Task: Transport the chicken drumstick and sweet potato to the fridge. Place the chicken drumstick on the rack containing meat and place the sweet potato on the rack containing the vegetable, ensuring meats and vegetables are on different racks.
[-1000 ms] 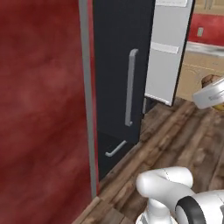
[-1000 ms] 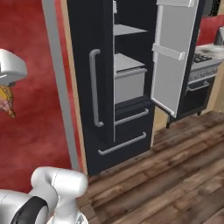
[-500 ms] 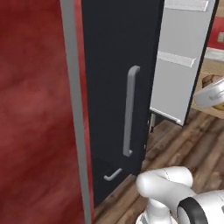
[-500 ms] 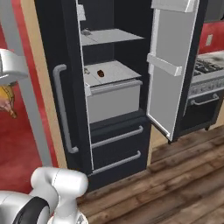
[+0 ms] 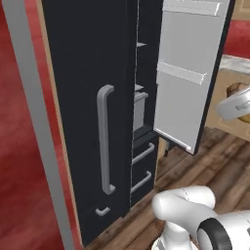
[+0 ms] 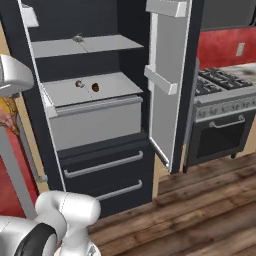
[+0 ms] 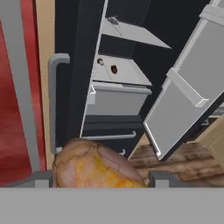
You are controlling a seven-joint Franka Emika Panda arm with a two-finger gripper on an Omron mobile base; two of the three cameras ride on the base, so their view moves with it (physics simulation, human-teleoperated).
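Golden chicken drumstick (image 7: 94, 165) pinched in hand (image 7: 98, 177) | hand faces open fridge (image 6: 125, 60)

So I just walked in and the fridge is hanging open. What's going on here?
The robot is carrying a chicken drumstick in its gripper toward the open fridge. The sweet potato already lies on the flat lower rack, next to a small pale item. The flat upper rack holds a small greyish piece. The drumstick has not reached a rack yet.
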